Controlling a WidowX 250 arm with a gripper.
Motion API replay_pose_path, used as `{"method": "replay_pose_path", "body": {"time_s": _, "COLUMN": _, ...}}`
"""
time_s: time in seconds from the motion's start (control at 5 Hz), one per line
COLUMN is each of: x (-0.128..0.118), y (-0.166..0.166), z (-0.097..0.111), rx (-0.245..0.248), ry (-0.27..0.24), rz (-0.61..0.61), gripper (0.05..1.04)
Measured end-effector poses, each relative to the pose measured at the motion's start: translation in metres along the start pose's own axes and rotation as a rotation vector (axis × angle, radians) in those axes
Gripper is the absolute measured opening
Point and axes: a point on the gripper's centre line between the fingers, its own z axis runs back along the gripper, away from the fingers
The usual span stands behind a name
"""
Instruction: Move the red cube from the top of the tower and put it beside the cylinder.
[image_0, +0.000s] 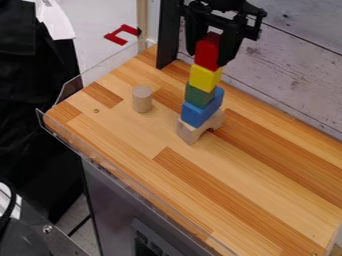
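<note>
The black gripper (212, 41) hangs from the top edge, over the top of the tower, and is shut on the red cube (208, 52), one finger against each side. The red cube's underside meets the yellow block (204, 78); I cannot tell whether it bears on it. Below the yellow block come a green block (200, 94), a blue block (202, 109) and a pale wooden arch (192, 131) at the base. The pale wooden cylinder (141, 99) stands upright on the table, left of the tower and apart from it.
The striped wooden tabletop (220, 165) reaches toward the lower right. Clear plastic edging (115, 166) runs along its left and front sides. Behind the tower are a black upright post (168, 35) and a whitish wood-plank wall (294, 70).
</note>
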Motion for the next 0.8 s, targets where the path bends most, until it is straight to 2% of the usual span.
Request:
{"method": "replay_pose_path", "body": {"time_s": 0.4, "x": 0.002, "y": 0.007, "z": 0.001, "rx": -0.01, "ry": -0.011, "rz": 0.028, "gripper": 0.574}}
{"method": "replay_pose_path", "body": {"time_s": 0.6, "x": 0.003, "y": 0.017, "z": 0.002, "rx": -0.031, "ry": -0.014, "rz": 0.063, "gripper": 0.574}}
{"method": "replay_pose_path", "body": {"time_s": 0.8, "x": 0.004, "y": 0.037, "z": 0.021, "rx": -0.031, "ry": -0.062, "rz": 0.105, "gripper": 0.574}}
